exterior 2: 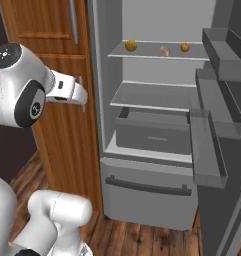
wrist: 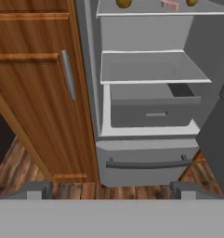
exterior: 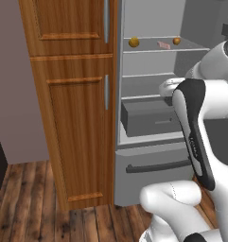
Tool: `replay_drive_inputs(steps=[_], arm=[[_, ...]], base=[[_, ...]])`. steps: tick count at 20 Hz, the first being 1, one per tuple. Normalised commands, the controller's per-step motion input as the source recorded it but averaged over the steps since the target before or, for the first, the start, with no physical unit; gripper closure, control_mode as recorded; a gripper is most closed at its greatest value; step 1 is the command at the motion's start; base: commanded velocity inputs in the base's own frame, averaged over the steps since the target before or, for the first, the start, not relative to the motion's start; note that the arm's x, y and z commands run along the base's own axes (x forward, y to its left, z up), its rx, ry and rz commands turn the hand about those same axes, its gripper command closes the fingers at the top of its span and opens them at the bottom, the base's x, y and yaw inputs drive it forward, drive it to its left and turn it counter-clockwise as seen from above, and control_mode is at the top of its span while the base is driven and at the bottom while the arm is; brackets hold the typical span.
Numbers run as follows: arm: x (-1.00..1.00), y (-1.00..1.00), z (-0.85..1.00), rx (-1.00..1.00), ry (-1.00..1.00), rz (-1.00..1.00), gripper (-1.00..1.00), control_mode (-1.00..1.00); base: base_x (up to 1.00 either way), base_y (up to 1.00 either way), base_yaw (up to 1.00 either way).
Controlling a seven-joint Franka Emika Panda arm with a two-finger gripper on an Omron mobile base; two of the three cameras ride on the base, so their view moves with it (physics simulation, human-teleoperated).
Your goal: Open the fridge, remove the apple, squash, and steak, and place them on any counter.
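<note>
Grey steel and an open door: the fridge (exterior 2: 157, 150) stands with its door swung wide to the right, so its grey shelves are bare to the room and the first step of the task looks done. All three foods sit in a row on the upper shelf, well apart from one another: the squash (exterior 2: 131, 45) toward the left end, the steak (exterior 2: 165, 50) about the middle, the apple (exterior 2: 185, 47) toward the right. They lie near the shelf's front edge, which I judge leaves them reachable from straight ahead without clearing anything first. The lower drawer with its dark horizontal handle (exterior 2: 148, 186) is closed, and the brown wooden cabinet (exterior 2: 47, 60) stands touching the fridge's left side. The gripper (wrist: 111, 190) hangs back from the fridge, pointing at its lower half, its fingers spread wide and holding nothing, which suits a hand that has let go of the door and has yet to pick a food. From the hand's own view, the squash lies at twelve o'clock and the steak and apple near one o'clock, all far up at the picture's top edge. I reckon the arm must rise and reach forward before any grasp.
</note>
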Motion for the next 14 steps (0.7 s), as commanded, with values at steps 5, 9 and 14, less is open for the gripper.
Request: replay_drive_inputs(steps=[5,9,14], arm=[[0.0,0.0,0.0,0.0,0.0,0.0,-1.0,1.0],[0.0,0.0,0.0,0.0,0.0,0.0,-1.0,1.0],[0.0,0.0,0.0,0.0,0.0,0.0,-1.0,1.0]], base=[[0.0,-0.16,-0.01],[0.0,-0.6,0.0],[0.08,-0.64,0.0]])
